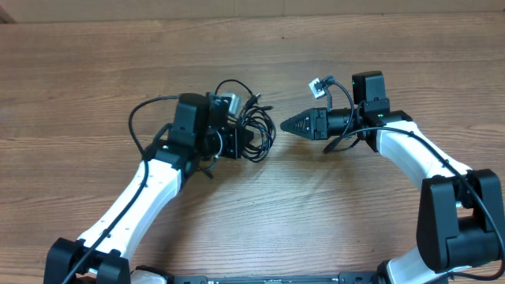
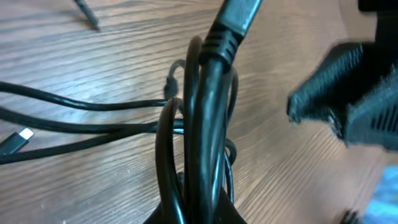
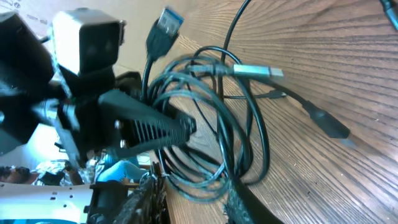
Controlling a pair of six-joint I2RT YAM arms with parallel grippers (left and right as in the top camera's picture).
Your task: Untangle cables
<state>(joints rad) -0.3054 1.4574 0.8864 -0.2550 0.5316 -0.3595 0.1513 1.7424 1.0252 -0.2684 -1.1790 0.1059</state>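
holding tangled bundle of thin black cables (image 1: 254, 136) mid brown wooden table (image 1: 95, 71), left gripper (image 1: 239, 142) pinched shut on it. right gripper (image 1: 289, 124) just beside bundle, tips aimed at it; jaw state can't tell. step, prob.: early, picking a strand. next: nip silver-tipped plug end (image 3: 258, 73) w/ right, draw it clear of loops.

It looks like a robot lab. Two white and black robot arms (image 1: 146, 193) stand at a brown wooden surface (image 1: 87, 63).

Black cables (image 2: 208, 112), silver-tipped; brown wood-grain table (image 2: 93, 62).
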